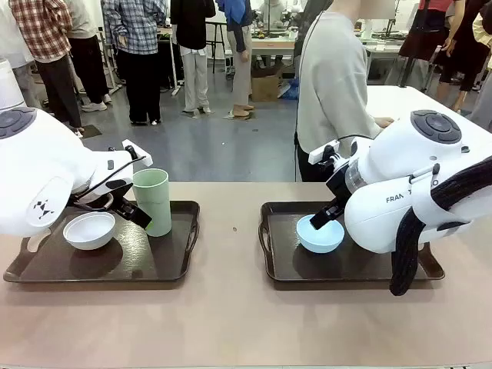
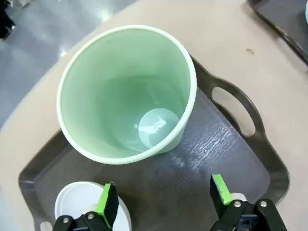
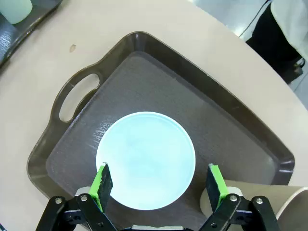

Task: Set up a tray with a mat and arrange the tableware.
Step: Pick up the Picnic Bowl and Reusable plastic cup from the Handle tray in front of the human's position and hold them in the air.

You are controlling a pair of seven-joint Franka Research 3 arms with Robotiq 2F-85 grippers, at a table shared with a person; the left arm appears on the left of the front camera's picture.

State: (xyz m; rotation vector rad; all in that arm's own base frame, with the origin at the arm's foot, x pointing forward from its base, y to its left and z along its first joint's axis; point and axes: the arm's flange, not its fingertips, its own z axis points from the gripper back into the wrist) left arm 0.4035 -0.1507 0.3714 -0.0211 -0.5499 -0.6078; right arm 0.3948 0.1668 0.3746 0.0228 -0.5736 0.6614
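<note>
Nearly done, I guess
White bowl (image 1: pixel 89 229) and green tumbler (image 1: pixel 152 200) sat on left tray (image 1: pixel 46 269), blue bowl (image 1: pixel 320 233) on right tray (image 1: pixel 307 265); left gripper (image 2: pixel 163 192) and right gripper (image 3: pixel 156 180) gaped wide, empty.

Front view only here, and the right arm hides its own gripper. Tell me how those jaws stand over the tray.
Observer: The right gripper is open, pads straddling the pale blue bowl from above.
Operator: Report what that arm hides.
Observer: A tan tumbler, beside the bowl on the same tray.
Operator: Now the left side.
Observer: The left gripper is open, the light green tumbler ahead of its fingertips, not between them.
</note>
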